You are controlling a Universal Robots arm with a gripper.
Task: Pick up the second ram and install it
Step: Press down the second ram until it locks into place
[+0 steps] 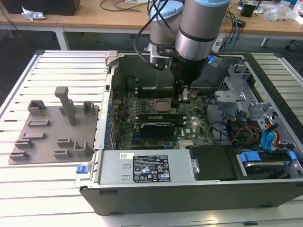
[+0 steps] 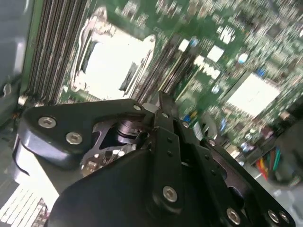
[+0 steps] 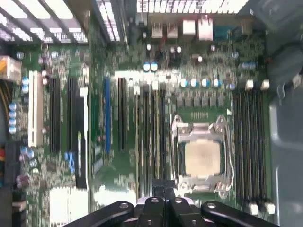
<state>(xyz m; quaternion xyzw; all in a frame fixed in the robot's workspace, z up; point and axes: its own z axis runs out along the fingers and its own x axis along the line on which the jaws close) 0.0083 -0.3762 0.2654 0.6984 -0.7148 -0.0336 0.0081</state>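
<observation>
- While the pincer [image 1: 183, 96] hangs mid-frame over the motherboard [image 1: 189, 127], beside the CPU socket [image 1: 160, 106], I cannot tell its state.
- Ram [image 1: 158, 116] sits slotted below.

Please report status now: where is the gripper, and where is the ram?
Gripper low inside the case, beside the CPU socket. Ram seated in a slot next to the socket. Fingers' state unclear.

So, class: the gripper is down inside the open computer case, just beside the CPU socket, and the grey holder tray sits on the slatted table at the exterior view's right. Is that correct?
Not quite. In the exterior view the grey holder tray sits at that view's left, not its right. The rest holds: the gripper is down inside the open case, beside the CPU socket.
</observation>
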